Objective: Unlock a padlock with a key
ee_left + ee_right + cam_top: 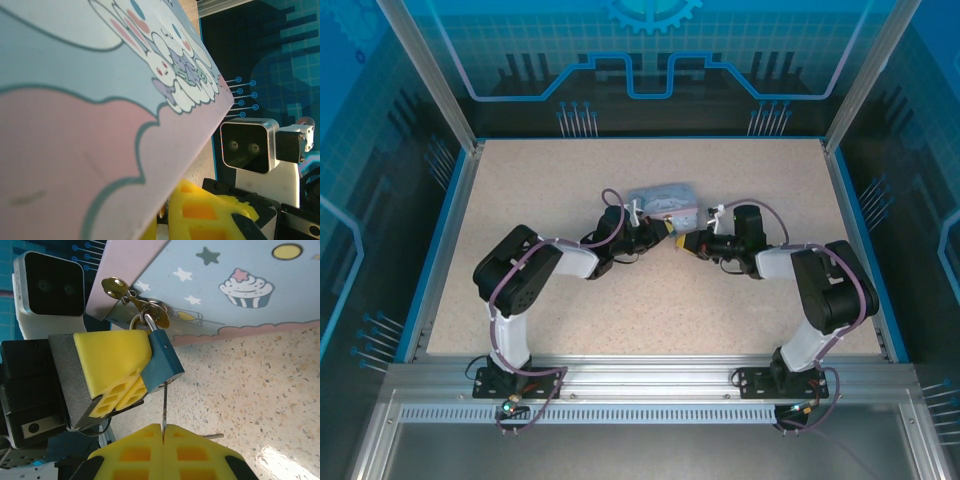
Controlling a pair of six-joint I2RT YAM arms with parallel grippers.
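Two arms reach from the near edge of the table (570, 310) and meet at mid-table. The right gripper (163, 430) has its yellow fingertips pressed together on the key (163, 407). The key's thin shaft rises straight from the pinch into the underside of the padlock (161, 362). The left gripper (658, 233) is drawn in on the padlock, with one yellow pad (112, 365) flat against the side of the teal-blue body; its other finger is hidden. The padlock hangs tilted, its metal shackle (146, 320) passed through the brass hasp (142, 302) of the tin box (240, 290). Whether the shackle is latched cannot be told. The tin, pastel blue and pink with cupcake and star prints, stands directly behind both grippers.
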